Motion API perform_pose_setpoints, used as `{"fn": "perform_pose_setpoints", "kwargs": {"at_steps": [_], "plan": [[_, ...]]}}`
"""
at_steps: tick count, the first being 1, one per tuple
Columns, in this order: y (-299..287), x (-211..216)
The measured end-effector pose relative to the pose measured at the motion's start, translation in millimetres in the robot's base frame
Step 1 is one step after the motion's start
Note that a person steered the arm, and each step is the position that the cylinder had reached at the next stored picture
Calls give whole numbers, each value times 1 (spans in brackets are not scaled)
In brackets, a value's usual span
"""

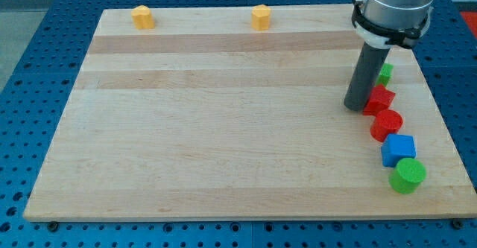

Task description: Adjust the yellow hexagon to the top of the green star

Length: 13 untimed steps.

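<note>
Writing: none can be read.
My tip point(355, 106): right edge of wooden surface point(223, 129), touching a red block point(380, 99).
Pincer: none to see.
Yellow hexagon block point(260, 17): top edge.

A pale wooden board point(223, 129) with lengthwise grain stripes lies on a blue perforated table surface point(30, 91), evenly lit; a light strip crosses the view's top.
</note>
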<state>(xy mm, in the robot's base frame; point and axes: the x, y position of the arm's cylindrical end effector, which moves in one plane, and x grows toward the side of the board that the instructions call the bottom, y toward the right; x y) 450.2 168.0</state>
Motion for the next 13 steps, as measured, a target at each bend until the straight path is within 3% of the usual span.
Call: {"fn": "perform_pose_setpoints", "kwargs": {"at_steps": [2,4,6,8,9,10,13], "plan": [[7,-1],[-72,-26],[-163,-98],[-212,-190],[-220,-226],[-204,-234],[-124,-209]]}}
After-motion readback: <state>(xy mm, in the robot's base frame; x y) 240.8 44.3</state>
